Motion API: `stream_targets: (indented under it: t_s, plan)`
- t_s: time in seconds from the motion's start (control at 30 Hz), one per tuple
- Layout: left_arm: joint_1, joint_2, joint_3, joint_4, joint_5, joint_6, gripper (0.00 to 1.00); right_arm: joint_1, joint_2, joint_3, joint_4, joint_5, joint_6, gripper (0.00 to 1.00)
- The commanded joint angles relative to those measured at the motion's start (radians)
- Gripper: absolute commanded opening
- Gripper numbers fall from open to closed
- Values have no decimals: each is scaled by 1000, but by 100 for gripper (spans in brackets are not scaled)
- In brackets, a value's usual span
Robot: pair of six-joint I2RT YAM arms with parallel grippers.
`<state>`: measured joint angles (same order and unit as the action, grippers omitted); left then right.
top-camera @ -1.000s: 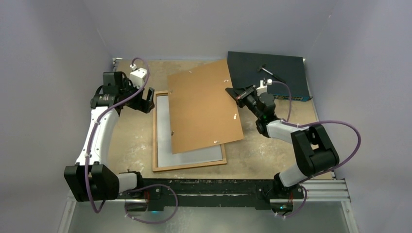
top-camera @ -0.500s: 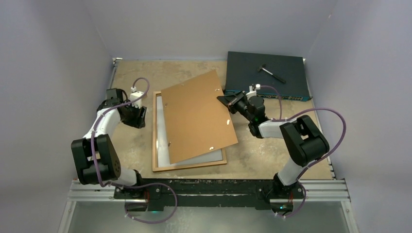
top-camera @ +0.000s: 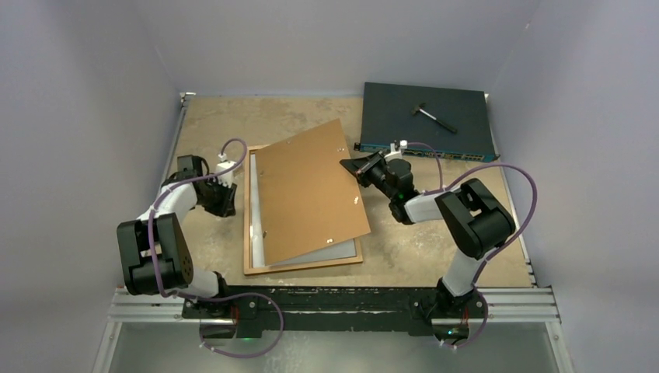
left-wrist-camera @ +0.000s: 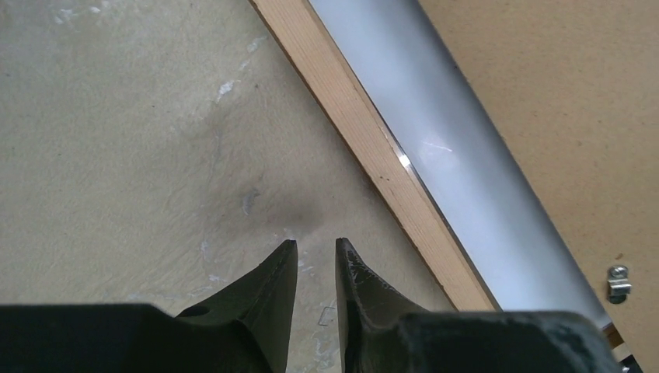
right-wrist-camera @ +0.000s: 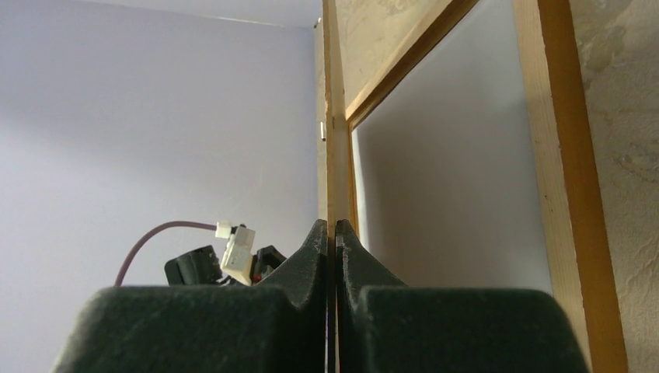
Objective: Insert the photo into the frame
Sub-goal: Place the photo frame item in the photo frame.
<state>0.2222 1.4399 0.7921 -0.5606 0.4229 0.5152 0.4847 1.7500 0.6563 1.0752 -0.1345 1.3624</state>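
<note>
The right tool (right-wrist-camera: 336, 227) clamps the tilted plain brown backing board's (top-camera: 311, 194) edge, while the left tool (left-wrist-camera: 316, 245), slightly apart, hangs over bare beige tabletop (left-wrist-camera: 116, 155), the thin orange-brown wooden frame (left-wrist-camera: 378, 155) just ahead-right.

We found the orange-brown wooden frame (top-camera: 303, 266) lying flat near the front edge, the photo (top-camera: 334, 250) inside it, white back up.

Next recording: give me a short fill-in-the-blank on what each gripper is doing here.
1. The left gripper is beside the frame, holding ____.
2. The right gripper is ____ on the backing board.
3. The board partly covers the wooden ____.
Missing words: nothing; shut; frame.
</note>
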Motion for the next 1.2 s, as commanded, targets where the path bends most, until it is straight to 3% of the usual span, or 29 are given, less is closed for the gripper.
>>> stream_targets:
  t_s: [0.0,0.7,1.17]
  plan:
    - [5,0,-17,31,66,39,22,17,2,46,138,47,26,0]
    - [-26,67,23,27,93,128,5,71,73,59,206,98,9,0]
    - [-87,67,25,46,66,123,0,108,83,55,194,134,13,0]
